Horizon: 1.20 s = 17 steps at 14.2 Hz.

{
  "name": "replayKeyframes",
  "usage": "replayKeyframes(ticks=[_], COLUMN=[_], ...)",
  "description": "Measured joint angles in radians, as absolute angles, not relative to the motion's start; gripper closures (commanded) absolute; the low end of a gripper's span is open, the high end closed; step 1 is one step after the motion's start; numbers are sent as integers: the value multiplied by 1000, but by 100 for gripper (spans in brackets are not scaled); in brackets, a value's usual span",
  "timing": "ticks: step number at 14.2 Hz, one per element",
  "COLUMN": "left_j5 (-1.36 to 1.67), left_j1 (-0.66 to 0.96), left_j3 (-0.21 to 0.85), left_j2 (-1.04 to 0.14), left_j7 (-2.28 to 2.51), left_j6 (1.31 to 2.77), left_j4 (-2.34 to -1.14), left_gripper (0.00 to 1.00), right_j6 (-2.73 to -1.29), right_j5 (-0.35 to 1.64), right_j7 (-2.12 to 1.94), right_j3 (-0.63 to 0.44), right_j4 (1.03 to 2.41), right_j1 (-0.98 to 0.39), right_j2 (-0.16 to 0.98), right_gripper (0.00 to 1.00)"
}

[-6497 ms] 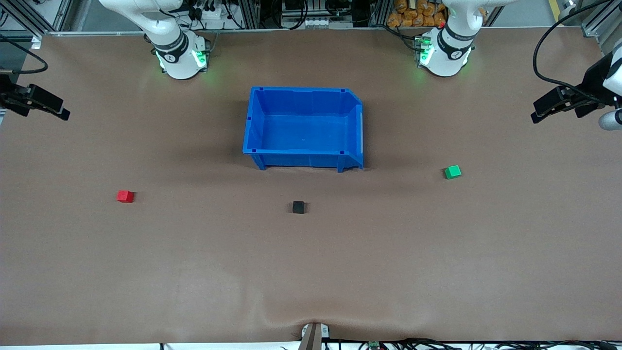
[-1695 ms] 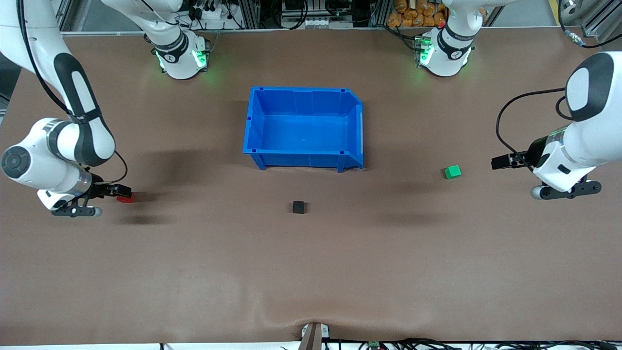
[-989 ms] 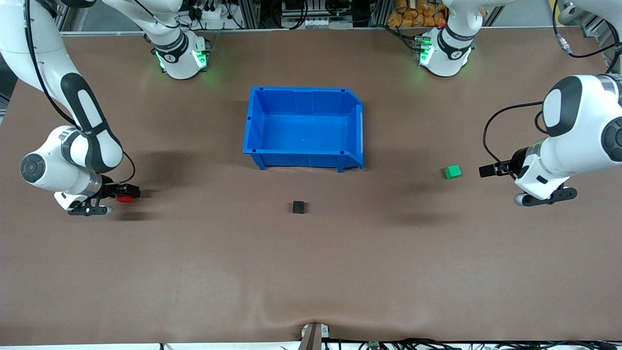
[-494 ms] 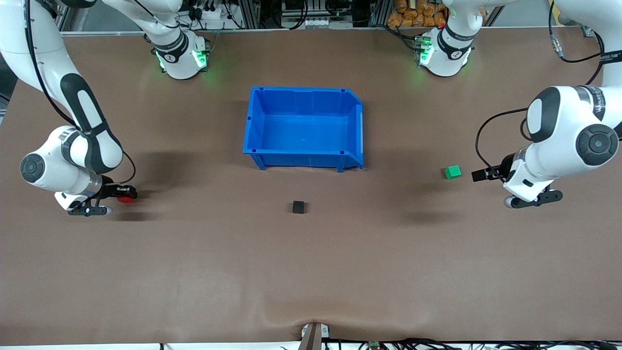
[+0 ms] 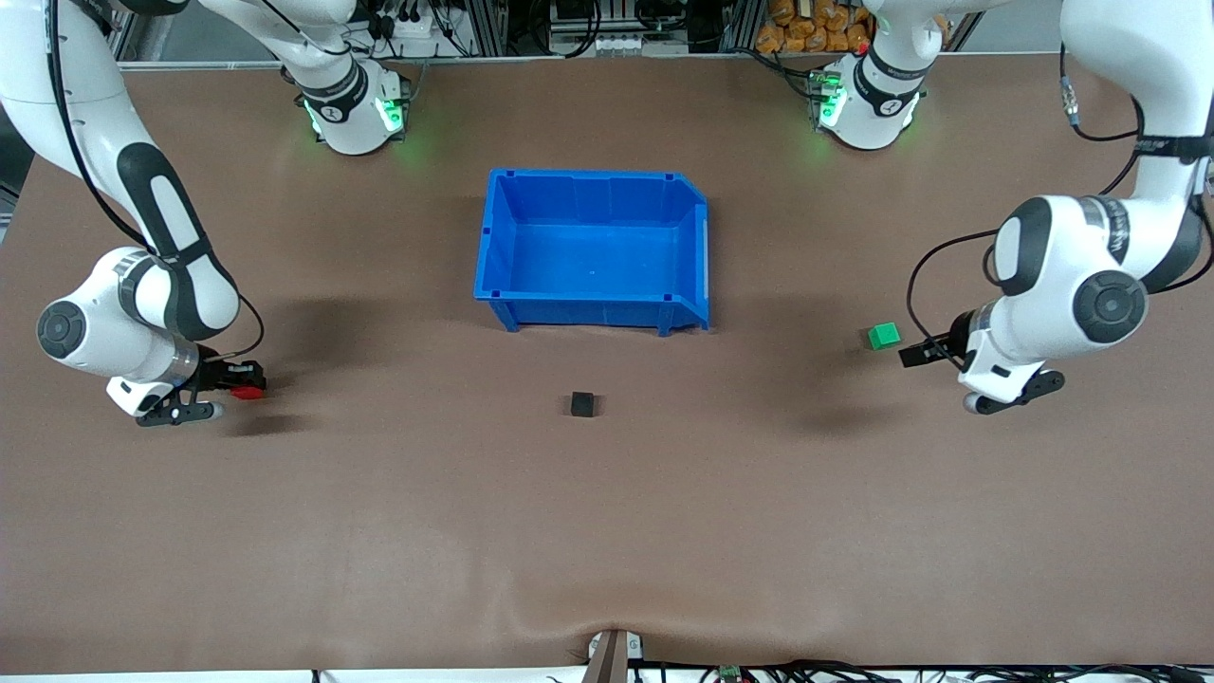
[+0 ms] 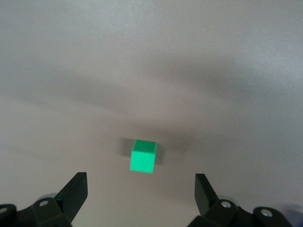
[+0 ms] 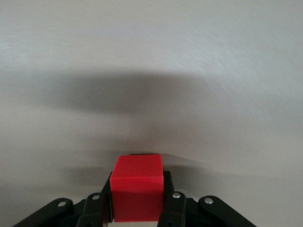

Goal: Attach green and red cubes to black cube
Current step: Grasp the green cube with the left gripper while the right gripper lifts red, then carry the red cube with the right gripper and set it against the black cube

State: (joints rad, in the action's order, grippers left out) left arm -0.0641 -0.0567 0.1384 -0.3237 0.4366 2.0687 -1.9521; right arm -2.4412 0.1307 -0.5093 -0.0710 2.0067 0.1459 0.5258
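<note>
With the right gripper [image 7: 137, 208] clamped on the small red plastic cube [image 7: 137, 193] and the left gripper [image 6: 141, 196] spread wide just short of the small green plastic cube [image 6: 143, 155], a skewed closure could knock it away, far from the small matte black cube [image 5: 582, 404] lying between the 2 hands.

A blue plastic bin [image 5: 593, 249] sits on the brown table [image 5: 607, 531], midway between the two ends. It stands upright with its open top facing up. Orange packets [image 5: 806, 27] lie past the table's edge.

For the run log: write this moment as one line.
right gripper: shut on red cube | left gripper: open, short of green cube | black cube: untouched
</note>
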Motion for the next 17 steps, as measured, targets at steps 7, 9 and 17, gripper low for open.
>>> replayKeyframes(ticks=[7,9,17], left_j5=[-68,-73,-94], left_j1=[-55,-57,-78], left_j3=[137,137,134], left_j2=[-365,-367,-372], left_j7=[442,442,442], left_j6=[2289,2328,2406], left_j4=[-2105,-2143,-2214], left_gripper=[0,0,0], right_j6=[-2372,-2370,-2366], right_j5=[131,131,131], right_j7=[-971,-1108,-1274], right_j3=[-15,-12,-4], right_j4=[1864,1831,1723], right_j1=[48,-1,-324], right_j2=[524,524,582], right_gripper=[100,100,100])
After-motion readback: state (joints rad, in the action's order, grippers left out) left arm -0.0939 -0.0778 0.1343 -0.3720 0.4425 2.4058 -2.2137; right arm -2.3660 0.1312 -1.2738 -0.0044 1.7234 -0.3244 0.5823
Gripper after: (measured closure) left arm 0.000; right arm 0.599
